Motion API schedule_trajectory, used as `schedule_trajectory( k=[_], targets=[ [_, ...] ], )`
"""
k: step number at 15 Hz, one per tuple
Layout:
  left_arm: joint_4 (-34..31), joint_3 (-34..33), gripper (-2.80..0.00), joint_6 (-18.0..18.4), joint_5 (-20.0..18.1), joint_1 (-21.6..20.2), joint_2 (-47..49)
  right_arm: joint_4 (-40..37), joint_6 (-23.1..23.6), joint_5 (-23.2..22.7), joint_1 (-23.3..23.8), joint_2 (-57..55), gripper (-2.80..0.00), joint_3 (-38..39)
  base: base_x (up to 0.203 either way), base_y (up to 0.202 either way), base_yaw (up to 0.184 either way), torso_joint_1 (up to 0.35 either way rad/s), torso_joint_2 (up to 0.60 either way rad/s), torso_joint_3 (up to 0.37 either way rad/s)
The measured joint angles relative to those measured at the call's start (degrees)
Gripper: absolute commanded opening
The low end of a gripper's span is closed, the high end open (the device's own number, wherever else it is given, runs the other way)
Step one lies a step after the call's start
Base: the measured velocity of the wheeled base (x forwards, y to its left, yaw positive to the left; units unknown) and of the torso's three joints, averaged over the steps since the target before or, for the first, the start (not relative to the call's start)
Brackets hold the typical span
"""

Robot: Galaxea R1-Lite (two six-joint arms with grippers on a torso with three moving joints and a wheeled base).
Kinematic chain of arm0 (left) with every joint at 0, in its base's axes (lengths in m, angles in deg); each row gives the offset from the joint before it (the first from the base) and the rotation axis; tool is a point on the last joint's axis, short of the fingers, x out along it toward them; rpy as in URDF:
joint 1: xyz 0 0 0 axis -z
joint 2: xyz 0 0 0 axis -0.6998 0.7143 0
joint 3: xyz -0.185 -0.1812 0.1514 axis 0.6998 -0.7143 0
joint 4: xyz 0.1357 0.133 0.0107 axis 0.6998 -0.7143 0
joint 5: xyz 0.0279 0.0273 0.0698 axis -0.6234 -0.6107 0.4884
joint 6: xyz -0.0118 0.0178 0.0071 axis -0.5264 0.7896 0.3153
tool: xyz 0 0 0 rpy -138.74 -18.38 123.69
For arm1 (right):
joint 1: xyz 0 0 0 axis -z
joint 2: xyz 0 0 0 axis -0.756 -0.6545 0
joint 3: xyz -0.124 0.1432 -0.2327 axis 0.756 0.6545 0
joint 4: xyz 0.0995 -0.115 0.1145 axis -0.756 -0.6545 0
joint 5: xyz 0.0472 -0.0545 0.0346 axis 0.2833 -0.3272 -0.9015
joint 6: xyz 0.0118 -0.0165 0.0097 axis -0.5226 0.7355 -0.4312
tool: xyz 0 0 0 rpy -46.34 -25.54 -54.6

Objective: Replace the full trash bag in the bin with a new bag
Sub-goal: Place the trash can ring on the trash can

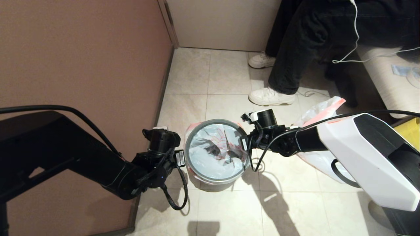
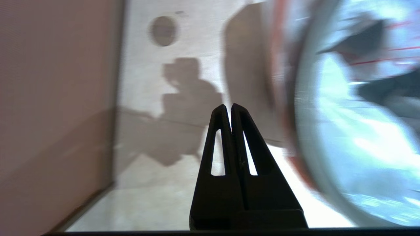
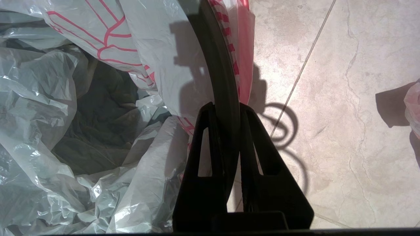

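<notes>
Bin stands on the tiled floor between the two arms, its grey hoop sitting on top as the rim. New bag lines the inside, crumpled and smooth of bottle shapes, its pink-red band folded over the outside of the hoop. Right gripper is at the bin's right edge with its fingers clamped on the grey hoop, one finger inside the rim and one outside. Left gripper hangs just beside the bin's left edge, over bare floor near the brown wall, fingers pressed together on nothing. Full trash bag rests on the floor to the right, partly hidden behind the right arm. A person's white sneakers stand beyond the bin.
</notes>
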Motion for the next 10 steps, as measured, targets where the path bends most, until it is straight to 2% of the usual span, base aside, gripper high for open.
schedule_trajectory(
  k=[4, 10],
  targets=[
    [0.03, 2.90, -2.80, -3.32, -5.47, 0.29, 1.33, -0.02, -0.06, -0.09, -0.02, -0.22, -2.80, 0.13, 0.000, 0.000, 0.000, 0.000, 0.00, 0.000],
    [0.37, 5.56, -2.80, -5.72, -7.27, 0.28, 4.55, -0.23, -0.02, -0.09, 0.20, -0.35, -2.80, -0.09, 0.000, 0.000, 0.000, 0.000, 0.00, 0.000]
  ],
)
